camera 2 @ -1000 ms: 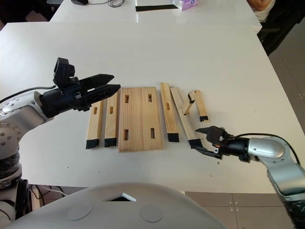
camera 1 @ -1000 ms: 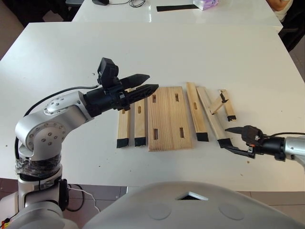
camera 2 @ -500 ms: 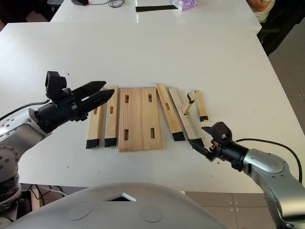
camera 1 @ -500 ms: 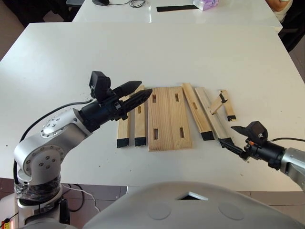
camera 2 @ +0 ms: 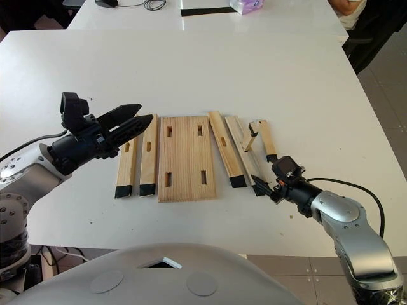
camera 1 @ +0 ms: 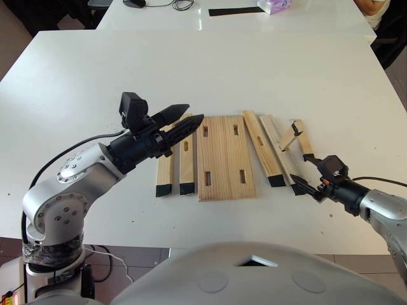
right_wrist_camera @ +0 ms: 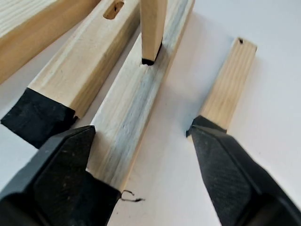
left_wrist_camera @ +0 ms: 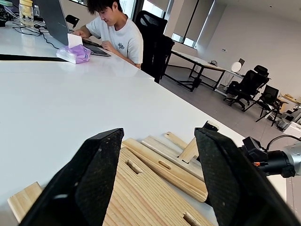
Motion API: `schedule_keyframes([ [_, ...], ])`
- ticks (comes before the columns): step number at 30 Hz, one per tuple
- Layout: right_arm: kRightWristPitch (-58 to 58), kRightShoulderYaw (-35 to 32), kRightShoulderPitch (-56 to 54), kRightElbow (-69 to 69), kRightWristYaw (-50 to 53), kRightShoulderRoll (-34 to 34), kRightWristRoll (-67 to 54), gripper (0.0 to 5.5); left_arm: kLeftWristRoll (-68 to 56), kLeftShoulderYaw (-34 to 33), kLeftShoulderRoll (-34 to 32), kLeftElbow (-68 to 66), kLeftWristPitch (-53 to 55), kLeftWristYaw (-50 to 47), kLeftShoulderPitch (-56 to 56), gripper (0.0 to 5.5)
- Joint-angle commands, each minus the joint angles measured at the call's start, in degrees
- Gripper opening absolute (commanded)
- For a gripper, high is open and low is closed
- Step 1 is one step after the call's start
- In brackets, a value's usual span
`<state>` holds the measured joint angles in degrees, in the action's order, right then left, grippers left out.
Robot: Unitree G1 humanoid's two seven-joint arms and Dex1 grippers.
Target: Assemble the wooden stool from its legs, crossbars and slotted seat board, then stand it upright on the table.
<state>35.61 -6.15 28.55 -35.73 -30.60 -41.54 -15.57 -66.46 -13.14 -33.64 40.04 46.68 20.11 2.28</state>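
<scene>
Step, my read: very early, first pick. Nothing joined yet except one crossbar [camera 1: 290,135] that looks plugged, tilted, into the slot of the outer right leg [camera 1: 280,152]

Right end effector [right_wrist_camera: 141,134]: fingers apart, low over the worktop [camera 1: 95,76], straddling that leg's near, black-tipped end. The leg lies between the fingers, closer to one of them, not clamped. Second crossbar [camera 1: 306,145] lies flat near the other finger, apart from the leg

Left end effector [camera 1: 194,112]: fingers apart, empty, hovering above the far ends of the left legs [camera 1: 187,159], tips near the left edge of the seat board [camera 1: 226,157]

Layout: seat board flat mid-worktop, slots up. Two legs side by side just to its left, inner right leg [camera 1: 261,149] just beside it on the right, then the outer one

Next move, as I judge it:
- centre on the leg end, then close without catching the second crossbar
- lift gently, since I can't tell how firmly the plugged crossbar is seated and it could drop out
- the grip is at the very end, so expect the leg to sag or twist; the left end effector probably needs to come across for support
</scene>
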Motion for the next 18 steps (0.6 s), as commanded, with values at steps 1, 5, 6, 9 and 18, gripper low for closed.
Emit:
schedule_keyframes([
  [1, 2.00, 1.17, 0.13, 0.16, 1.20, 1.71, 0.50, 3.73, -0.68, 0.31, -1.35, -0.49, 0.37, 0.44, -1.02, 2.81],
  [5, 3.74, 0.49, -0.82, -0.56, 1.70, 3.16, -0.87, 3.73, -0.75, 0.29, -1.46, -0.57, 0.28, 0.27, -1.10, 2.81],
  [6, 4.07, 0.72, -1.13, -0.54, 1.87, 3.54, -0.91, 3.73, -0.70, 0.37, -1.43, -0.57, 0.23, 0.19, -1.13, 2.81],
  [9, 4.59, 1.18, -1.68, -0.41, 2.50, 4.40, -0.65, 3.73, -0.61, 0.53, -1.36, -0.68, 0.14, 0.10, -1.35, 2.81],
  [18, 5.23, 0.54, -1.75, -0.01, 3.23, 5.78, -0.87, 3.73, -0.33, 0.63, -1.67, -1.23, 0.09, 0.57, -1.79, 2.81],
])
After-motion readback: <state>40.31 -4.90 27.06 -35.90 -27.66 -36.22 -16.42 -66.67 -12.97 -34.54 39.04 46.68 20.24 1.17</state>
